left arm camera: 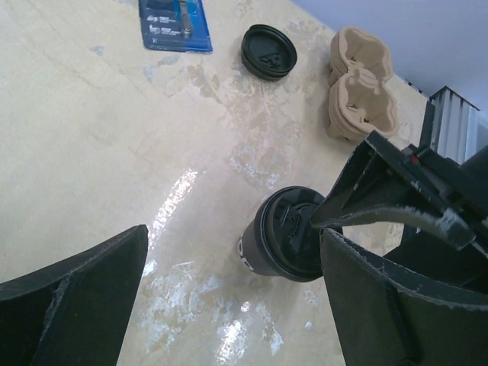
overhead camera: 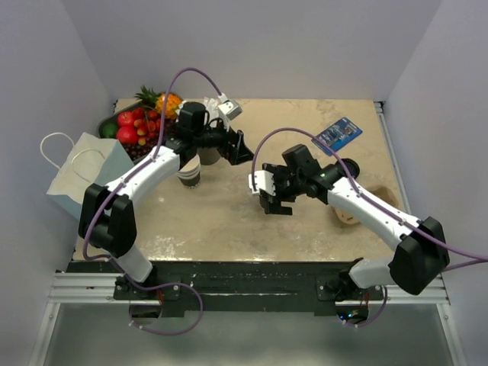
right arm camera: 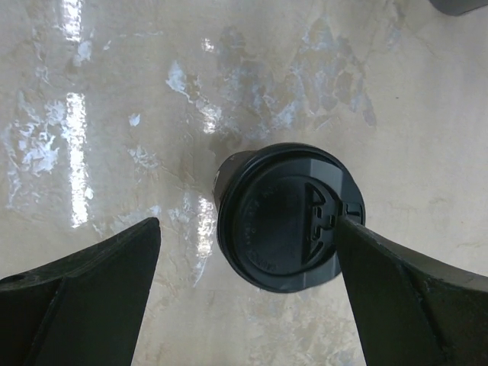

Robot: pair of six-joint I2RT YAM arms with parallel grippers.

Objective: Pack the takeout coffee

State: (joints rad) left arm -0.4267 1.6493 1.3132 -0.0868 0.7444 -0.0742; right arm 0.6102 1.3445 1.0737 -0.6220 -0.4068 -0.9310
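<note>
The takeout coffee (right arm camera: 280,217), a dark brown paper cup with a black lid, stands on the table. In the right wrist view it is right below my right gripper (right arm camera: 248,229). That gripper is open, with its right finger at the lid's rim. In the top view the right gripper (overhead camera: 275,204) hides the cup. The left wrist view shows the cup (left arm camera: 284,233) ahead, partly under the right gripper's finger. My left gripper (left arm camera: 232,252) is open and empty; in the top view it (overhead camera: 242,149) hangs left of and behind the right one.
A white paper bag (overhead camera: 82,171) stands at the table's left edge, with a fruit tray (overhead camera: 131,126) behind it. A lidless cup stack (overhead camera: 189,177) is below the left arm. A loose black lid (left arm camera: 268,51), a blue packet (left arm camera: 175,24) and cardboard cup carriers (left arm camera: 360,91) lie to the right.
</note>
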